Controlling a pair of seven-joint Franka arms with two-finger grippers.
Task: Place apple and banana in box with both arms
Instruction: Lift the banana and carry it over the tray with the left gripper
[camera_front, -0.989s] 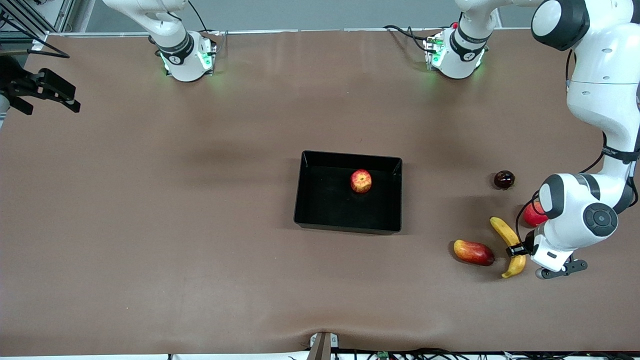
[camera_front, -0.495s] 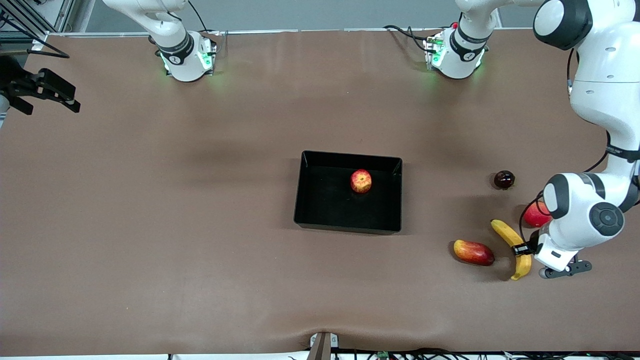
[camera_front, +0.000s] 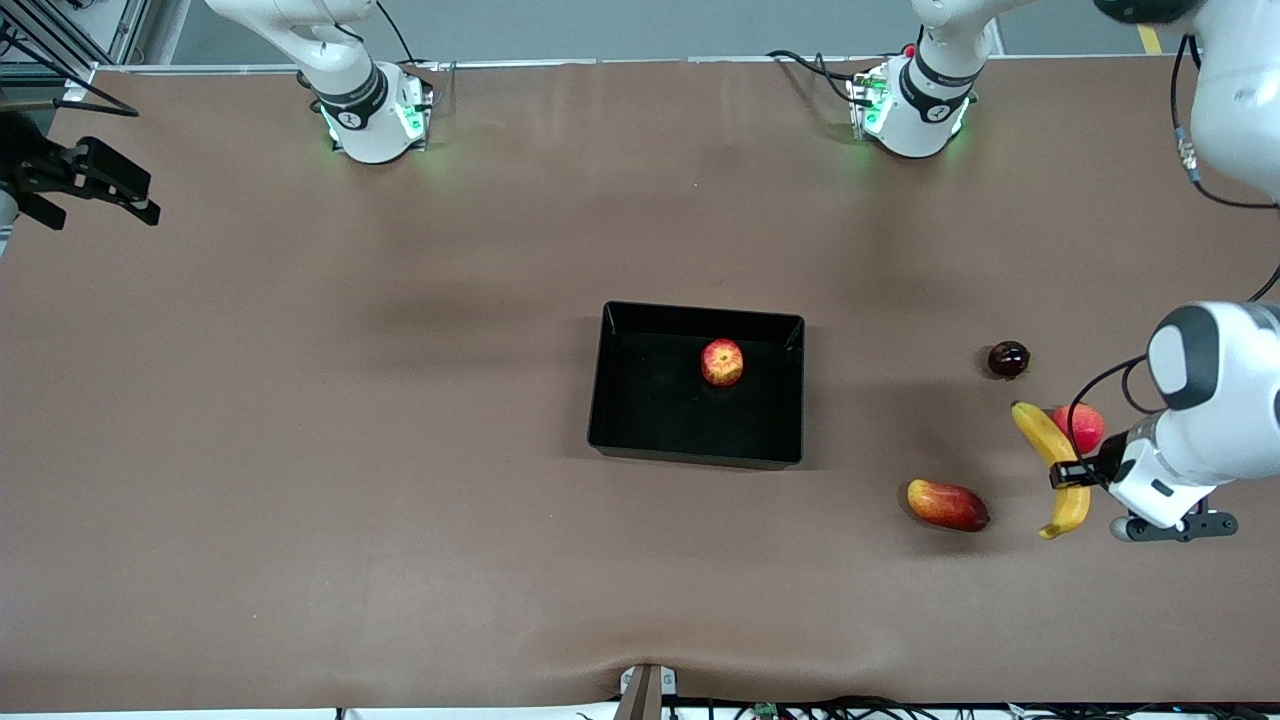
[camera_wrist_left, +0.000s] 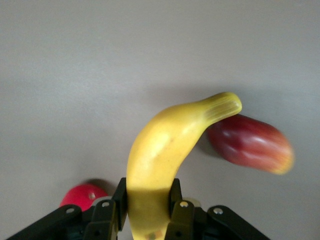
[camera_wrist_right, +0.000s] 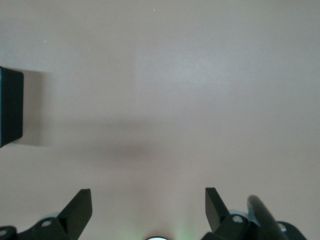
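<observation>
Apple (camera_front: 722, 362) sits in the box (camera_front: 603, 400) — banana (camera_front: 1048, 452) hangs pinched in the left end effector (camera_front: 1068, 474) above the bench, needing carriage to the box. Right end effector (camera_wrist_right: 148, 206) waits, spread.

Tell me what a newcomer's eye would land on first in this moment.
The banana, clamped in the left gripper and lifted over the left arm's end of the table, draws the eye. Next, the apple sitting alone in the black box at mid-table. The right gripper waits open above bare table.
</observation>
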